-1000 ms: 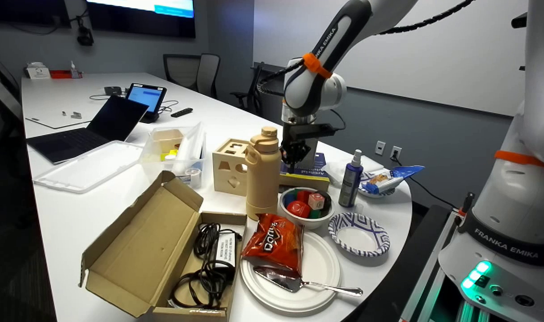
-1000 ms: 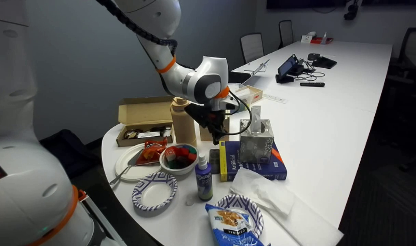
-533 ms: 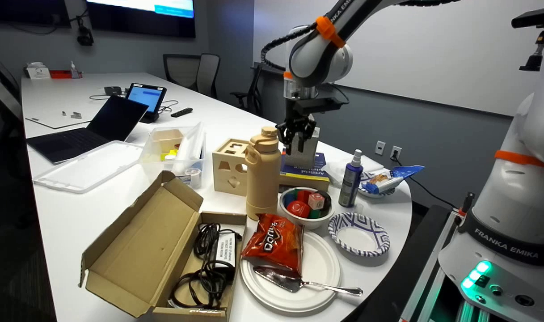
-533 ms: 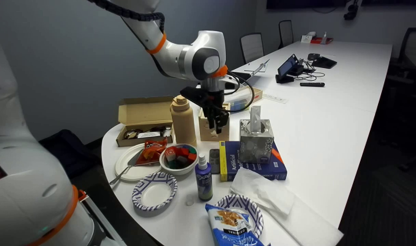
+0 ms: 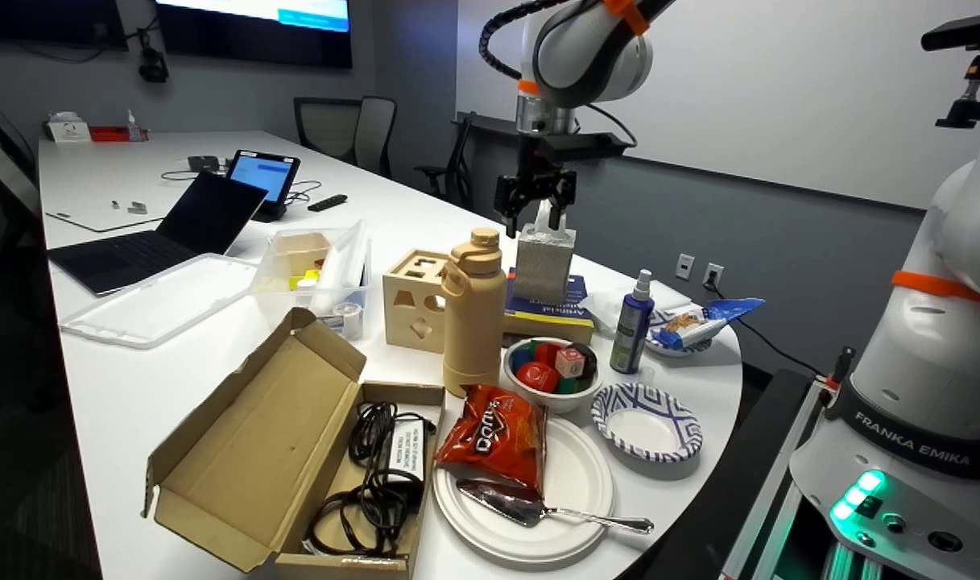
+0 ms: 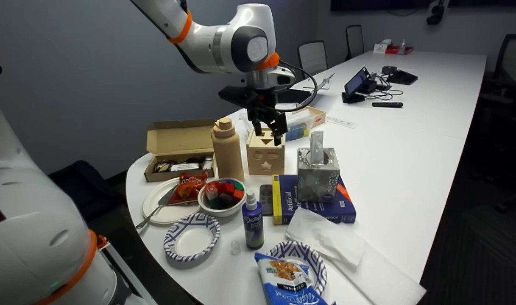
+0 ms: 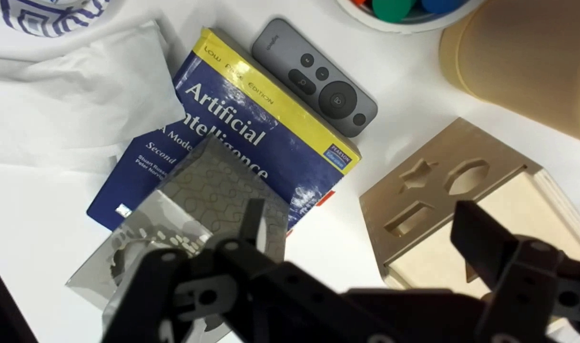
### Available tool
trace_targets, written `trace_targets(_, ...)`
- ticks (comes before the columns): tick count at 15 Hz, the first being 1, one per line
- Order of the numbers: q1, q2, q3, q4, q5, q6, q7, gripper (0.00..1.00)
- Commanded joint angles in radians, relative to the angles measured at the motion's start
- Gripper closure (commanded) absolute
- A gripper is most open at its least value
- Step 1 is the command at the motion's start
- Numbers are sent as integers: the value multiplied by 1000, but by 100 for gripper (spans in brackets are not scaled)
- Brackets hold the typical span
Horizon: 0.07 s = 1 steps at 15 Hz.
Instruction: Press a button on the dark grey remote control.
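The dark grey remote control point(image 7: 280, 45) lies flat on the white table, buttons up, close against the yellow spine of a book. It carries a large round pad point(image 7: 351, 99) and several smaller buttons. In an exterior view, the remote control point(image 6: 266, 200) sits between the spray bottle and the book; the opposite exterior camera has it mostly hidden behind the bowl and tan bottle. My gripper point(image 7: 361, 214) hangs well above the table, its fingers point(image 7: 252, 219) spread wide with nothing between them. In an exterior view the gripper point(image 6: 267, 136) is over the wooden shape box, beyond the remote.
Close round the remote stand a blue book point(image 6: 289, 190) with a tissue box point(image 6: 318, 182) on it, a wooden shape box point(image 6: 266, 159), a tan bottle point(image 6: 228, 152), a bowl of blocks point(image 6: 222, 212) and a spray bottle point(image 6: 253, 226). A black remote point(image 6: 387, 104) lies farther off.
From low over the far end of the grey remote, my gripper has risen steadily and shifted slightly away from it. Its jaws have gone from shut to wide open. The table objects look unmoved.
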Motion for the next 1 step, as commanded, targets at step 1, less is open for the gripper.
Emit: trace_targets(1, -27, -52, 25, -8, -24, -36, -10, 0)
